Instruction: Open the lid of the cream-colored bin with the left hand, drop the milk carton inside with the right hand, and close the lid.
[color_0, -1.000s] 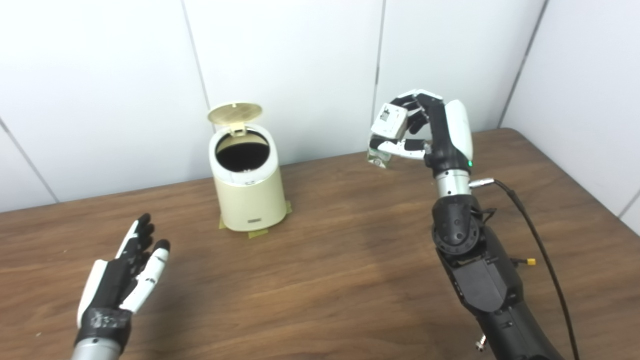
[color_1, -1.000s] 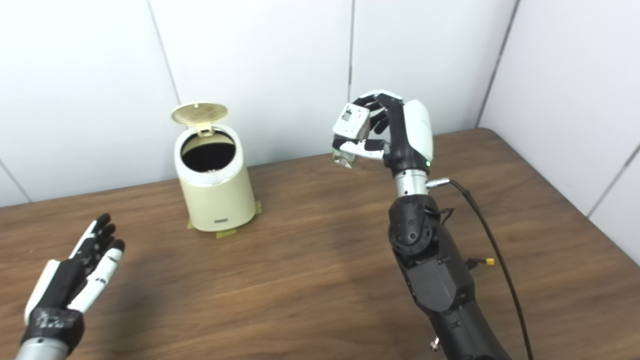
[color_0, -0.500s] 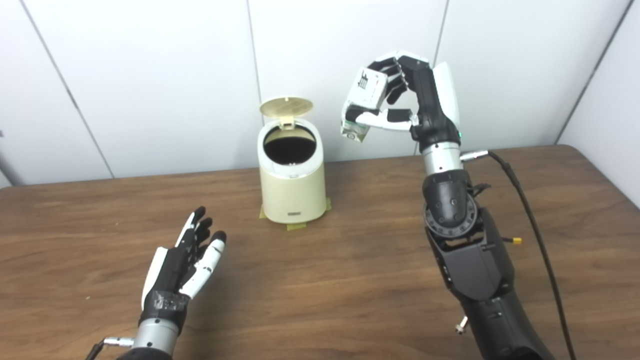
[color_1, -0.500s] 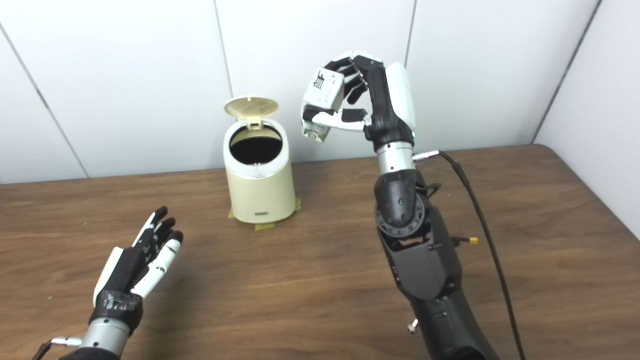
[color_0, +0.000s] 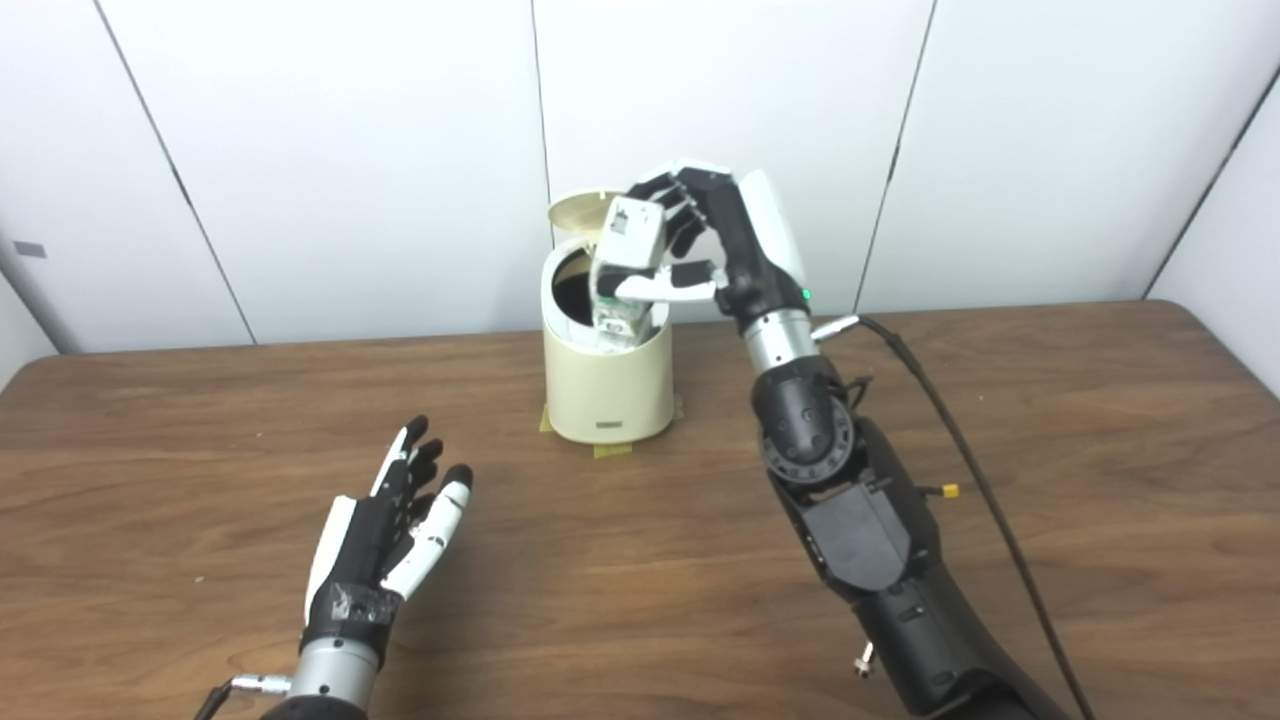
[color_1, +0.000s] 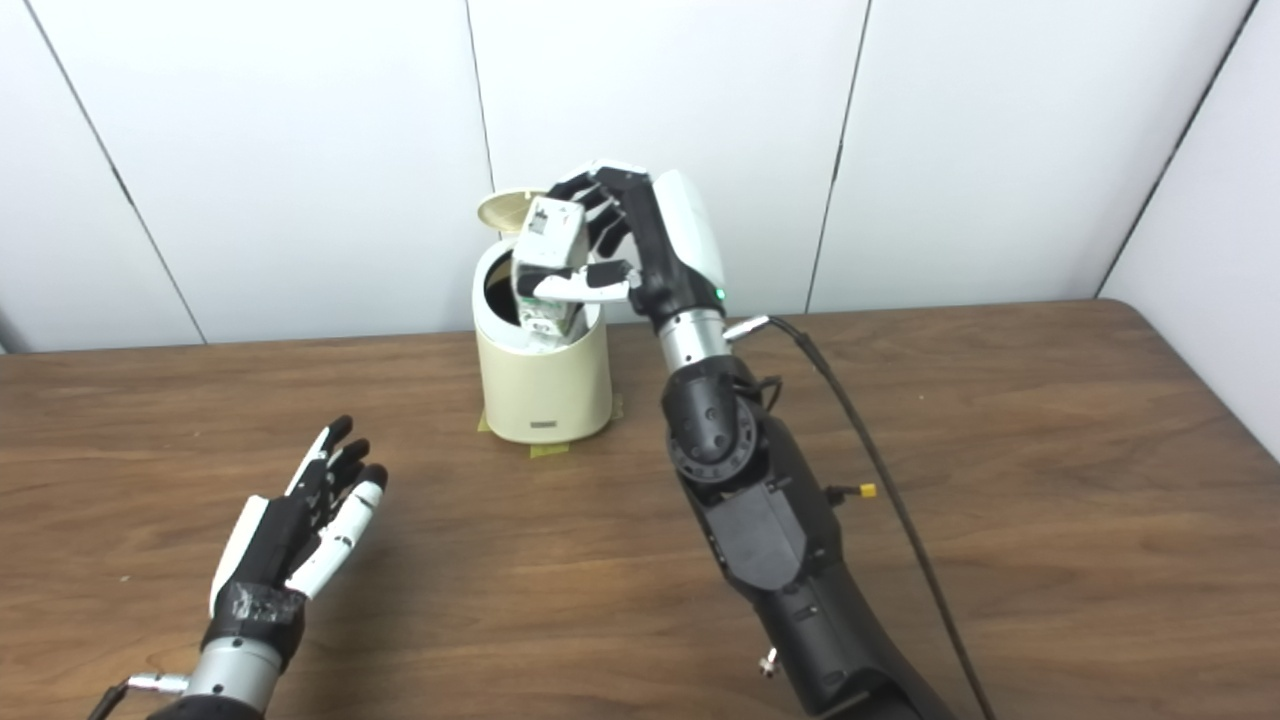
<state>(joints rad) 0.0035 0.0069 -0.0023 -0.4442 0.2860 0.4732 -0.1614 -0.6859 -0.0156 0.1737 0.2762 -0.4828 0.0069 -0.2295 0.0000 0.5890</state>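
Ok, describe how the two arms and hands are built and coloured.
Both hands are black with white shells: the left hand has white-sided fingers and a taped black wrist above a silver cuff. The right hand has a white back, a green light, a silver wrist, a black jointed arm and a black cable.

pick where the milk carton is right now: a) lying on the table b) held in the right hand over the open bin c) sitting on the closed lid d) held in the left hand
b: the right hand grips the milk carton above the mouth of the bin, whose lid stands open; the left hand is open and holds nothing.
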